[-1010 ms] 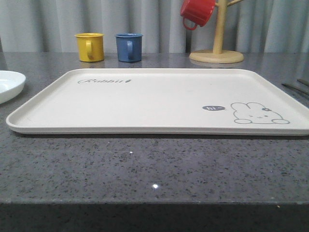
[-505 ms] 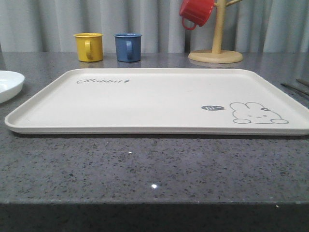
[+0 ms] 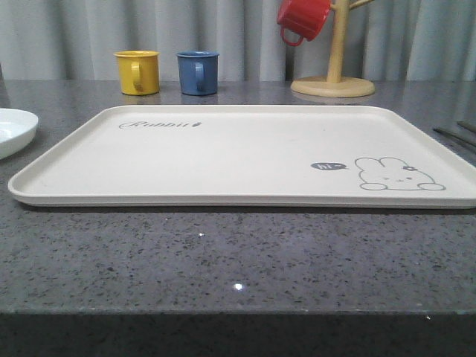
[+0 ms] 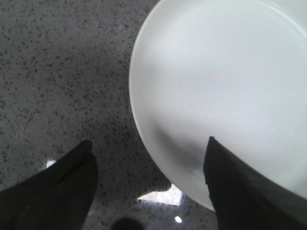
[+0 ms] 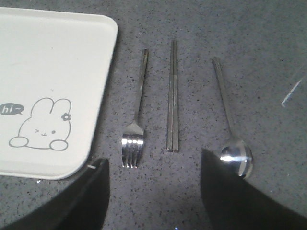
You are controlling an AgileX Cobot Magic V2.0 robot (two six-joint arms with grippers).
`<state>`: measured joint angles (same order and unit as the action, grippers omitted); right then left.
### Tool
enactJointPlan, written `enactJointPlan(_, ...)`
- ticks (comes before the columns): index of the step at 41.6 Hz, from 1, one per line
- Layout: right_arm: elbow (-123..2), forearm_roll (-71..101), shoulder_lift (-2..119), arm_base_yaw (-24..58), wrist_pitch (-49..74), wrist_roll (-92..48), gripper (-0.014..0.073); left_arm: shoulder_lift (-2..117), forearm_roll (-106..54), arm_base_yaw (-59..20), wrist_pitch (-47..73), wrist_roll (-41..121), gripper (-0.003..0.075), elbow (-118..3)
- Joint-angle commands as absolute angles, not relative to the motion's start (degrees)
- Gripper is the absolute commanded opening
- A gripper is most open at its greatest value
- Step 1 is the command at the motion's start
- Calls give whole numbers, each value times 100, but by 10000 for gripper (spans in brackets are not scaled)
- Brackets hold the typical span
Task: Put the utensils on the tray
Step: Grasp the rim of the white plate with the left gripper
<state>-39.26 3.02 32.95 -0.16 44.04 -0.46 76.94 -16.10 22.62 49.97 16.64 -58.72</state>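
Cutlery lies in a row on the dark speckled counter [image 5: 268, 57] under my right pincer [image 5: 153, 191]: the fork [image 5: 135, 117] nearest the tray [image 5: 53, 62], the chopsticks [image 5: 172, 98] in the middle, the spoon [image 5: 230, 124] farthest out. All three lie roughly parallel and apart from one another, none of them touching the tray. The fork's tines and the spoon's bowl point toward the pincer. The right pincer's two dark fingers [image 5: 76, 201] stand wide apart with nothing between them, hovering just over the fork and chopstick ends.

From the front I see the cream tray [image 3: 238, 152] lying flat on the counter with nothing on it, its rabbit drawing [image 3: 398, 175] at the right corner and the script at the left. The chopsticks' ends [image 3: 455, 136] just peek in at the right edge. Behind the tray stand a yellow mug [image 3: 137, 72] and a blue mug [image 3: 198, 72] side by side, and a wooden mug stand [image 3: 335, 71] with a red mug [image 3: 303, 20] hanging from it.

My left pincer [image 4: 148, 187] hangs over the edge of the white plate [image 4: 225, 86], left of the tray, its fingers [image 4: 57, 187] spread wide and gripping nothing; one finger is over the counter, the other over the plate's rim.
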Motion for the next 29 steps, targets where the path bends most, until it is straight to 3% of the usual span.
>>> enactJointPlan(1,-4112,294,3354,-49,4053,-54,447,7907,-1930,2320,4840,1745,461,-6247)
enactJointPlan(24,-4112,294,3354,-49,4053,-54,447,9031,-2355,2320,4695,1953,459,-6832)
enactJointPlan(29,-4112,294,3354,-49,4059,-54,447,9126,-2358,2320,4685,1953,403,-6853)
